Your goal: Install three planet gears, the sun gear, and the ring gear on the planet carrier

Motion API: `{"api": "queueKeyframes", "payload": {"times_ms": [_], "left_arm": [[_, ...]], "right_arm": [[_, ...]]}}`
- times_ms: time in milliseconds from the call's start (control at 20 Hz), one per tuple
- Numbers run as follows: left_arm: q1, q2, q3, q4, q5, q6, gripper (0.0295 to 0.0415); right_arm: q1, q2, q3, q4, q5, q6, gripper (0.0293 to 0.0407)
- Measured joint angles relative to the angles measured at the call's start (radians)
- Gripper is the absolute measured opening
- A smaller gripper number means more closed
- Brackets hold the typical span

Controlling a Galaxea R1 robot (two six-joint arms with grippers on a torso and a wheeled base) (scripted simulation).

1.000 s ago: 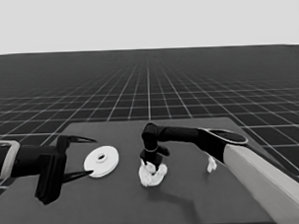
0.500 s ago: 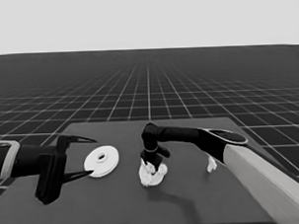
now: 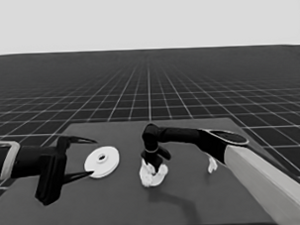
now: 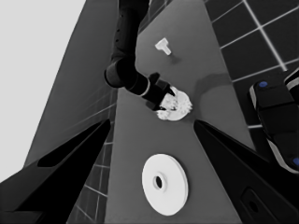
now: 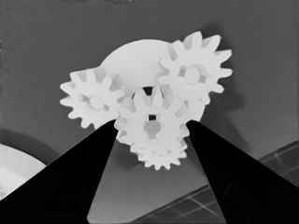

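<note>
R gripper (image 3: 153,164): clenched on small white toothed gear (image 5: 152,126), over smaller white round part (image 5: 135,60) w/ gears.
L gripper (image 3: 85,159): released, parked beside larger white round part (image 3: 102,161).

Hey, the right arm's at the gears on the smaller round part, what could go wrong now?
The centre gear, held by the right gripper, overlaps the teeth of two planet gears; lowered unmeshed, it could ride up on them. Pushing may slide the smaller round part. The left gripper waits at the table's left end.
</note>
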Motion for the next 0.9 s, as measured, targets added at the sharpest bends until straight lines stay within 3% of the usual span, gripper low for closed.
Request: {"api": "queueKeyframes", "payload": {"times_ms": [900], "left_arm": [[0.000, 0.000, 0.000, 0.000, 0.000, 0.000, 0.0385]], "right_arm": [[0.000, 0.000, 0.000, 0.000, 0.000, 0.188, 0.0309]]}}
